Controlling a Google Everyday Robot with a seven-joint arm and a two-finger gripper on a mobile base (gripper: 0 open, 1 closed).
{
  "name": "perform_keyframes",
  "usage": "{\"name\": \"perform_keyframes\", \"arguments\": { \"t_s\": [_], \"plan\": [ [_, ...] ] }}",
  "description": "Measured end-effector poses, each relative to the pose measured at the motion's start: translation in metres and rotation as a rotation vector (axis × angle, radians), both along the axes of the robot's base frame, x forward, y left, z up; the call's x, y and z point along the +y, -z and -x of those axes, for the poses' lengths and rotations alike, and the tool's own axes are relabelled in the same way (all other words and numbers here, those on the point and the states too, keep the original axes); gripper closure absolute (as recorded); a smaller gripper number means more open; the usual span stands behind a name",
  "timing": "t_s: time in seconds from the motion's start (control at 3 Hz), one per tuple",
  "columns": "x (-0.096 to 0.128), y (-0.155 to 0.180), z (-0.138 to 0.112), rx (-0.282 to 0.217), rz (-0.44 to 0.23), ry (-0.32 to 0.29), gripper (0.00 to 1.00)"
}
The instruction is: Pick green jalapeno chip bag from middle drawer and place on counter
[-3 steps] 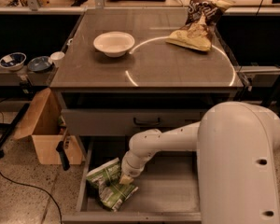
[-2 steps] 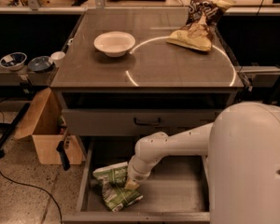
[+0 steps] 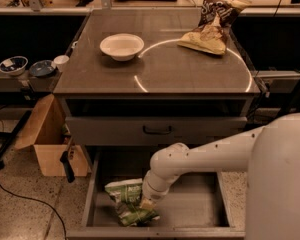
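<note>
White-cased, the gripper (image 3: 149, 204) sits low in the middle drawer (image 3: 195, 211), against the right edge of the green jalapeno chip bag (image 3: 124, 193), which lies just to its left on the drawer floor. It has hold of the bag. This looks like the lifting step. The next move calls for a lift past the drawer front (image 3: 115, 130) above and onto the counter (image 3: 190, 74) higher up.

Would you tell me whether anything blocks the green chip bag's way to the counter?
Nothing visible separates the gripper from the green jalapeno chip bag in the middle drawer. Upward, the drawer front and the edge of the counter must be cleared; the white bowl and brown chip bag leave bare surface between them.
</note>
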State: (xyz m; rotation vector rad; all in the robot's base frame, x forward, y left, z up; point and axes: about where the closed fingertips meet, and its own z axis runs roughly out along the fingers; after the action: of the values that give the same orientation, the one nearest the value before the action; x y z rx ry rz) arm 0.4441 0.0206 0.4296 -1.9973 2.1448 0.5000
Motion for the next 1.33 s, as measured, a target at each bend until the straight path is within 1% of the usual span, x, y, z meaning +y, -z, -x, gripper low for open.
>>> {"name": "perform_keyframes", "arguments": {
  "t_s": [0.33, 1.0, 1.33],
  "plan": [
    [0.007, -0.073, -0.006, -0.077, 0.02, -0.071, 1.0],
    [0.031, -0.155, -0.03, -0.181, 0.086, -0.228, 1.0],
    [0.03, -0.155, -0.033, -0.172, 0.099, -0.239, 1.0]
  ]
}}
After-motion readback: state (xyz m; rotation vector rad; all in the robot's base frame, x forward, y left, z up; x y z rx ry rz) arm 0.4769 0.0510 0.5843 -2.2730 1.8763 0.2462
